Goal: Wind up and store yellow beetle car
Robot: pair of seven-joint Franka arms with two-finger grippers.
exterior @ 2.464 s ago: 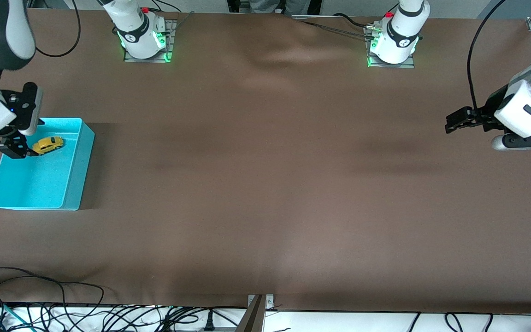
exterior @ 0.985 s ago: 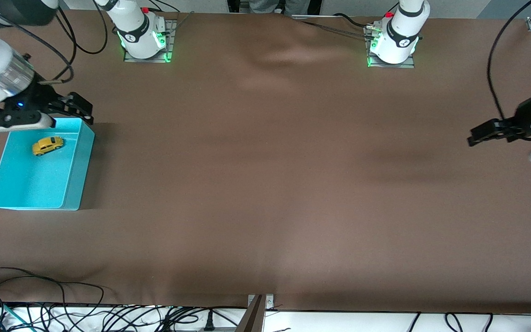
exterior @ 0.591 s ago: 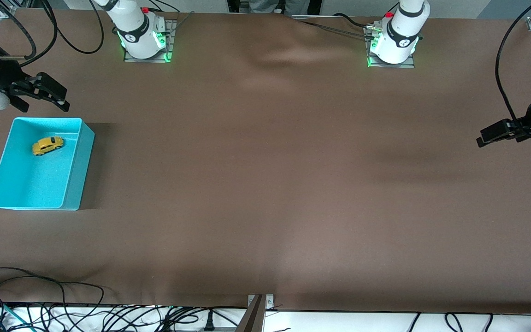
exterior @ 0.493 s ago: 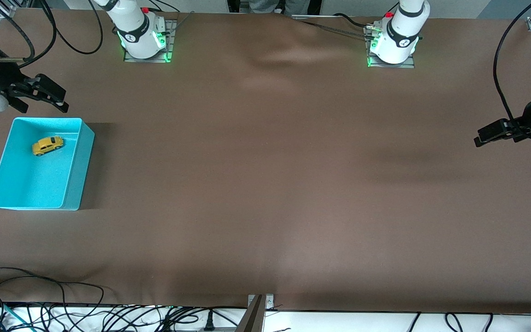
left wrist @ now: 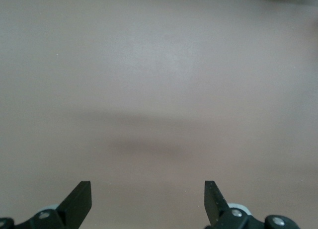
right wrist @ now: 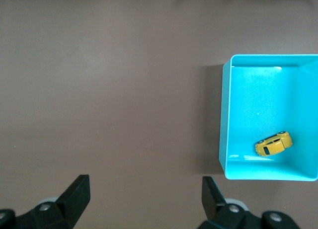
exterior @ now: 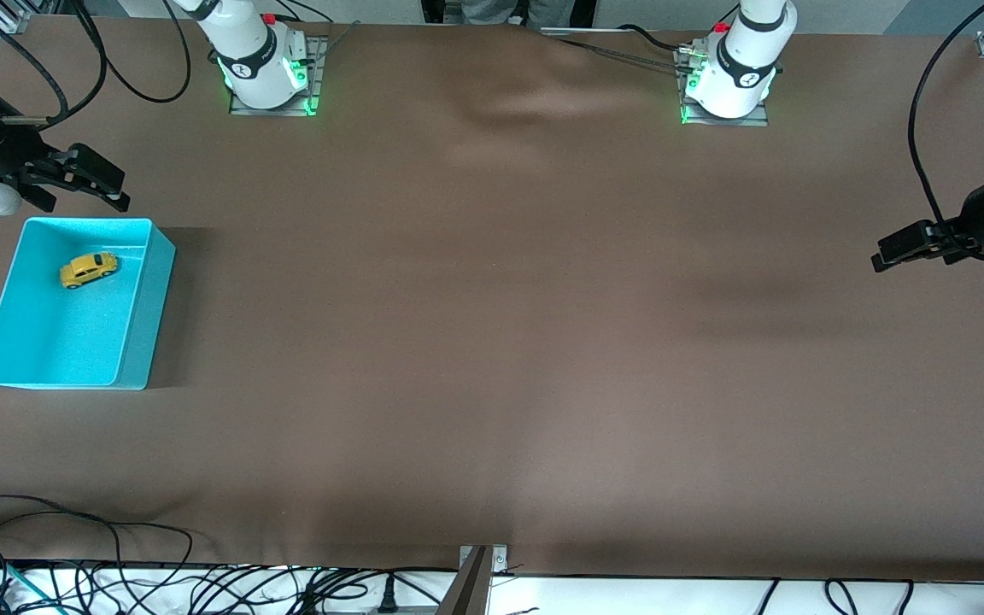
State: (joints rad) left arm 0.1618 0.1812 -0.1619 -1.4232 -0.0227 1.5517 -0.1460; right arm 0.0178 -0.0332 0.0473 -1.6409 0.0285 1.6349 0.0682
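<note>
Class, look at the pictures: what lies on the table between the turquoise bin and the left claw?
Only bare brown table between the bin and the left claw, as the front view shows.

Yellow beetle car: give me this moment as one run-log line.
yellow beetle car: in turquoise bin, on its wheels | right end effector: open, above table beside bin | left end effector: open, waiting at its table end

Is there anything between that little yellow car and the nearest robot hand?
Nothing visible. The yellow beetle car already lies in the open turquoise bin; the right hand, open and empty, hangs just past the bin's rim nearest the robot bases.
</note>
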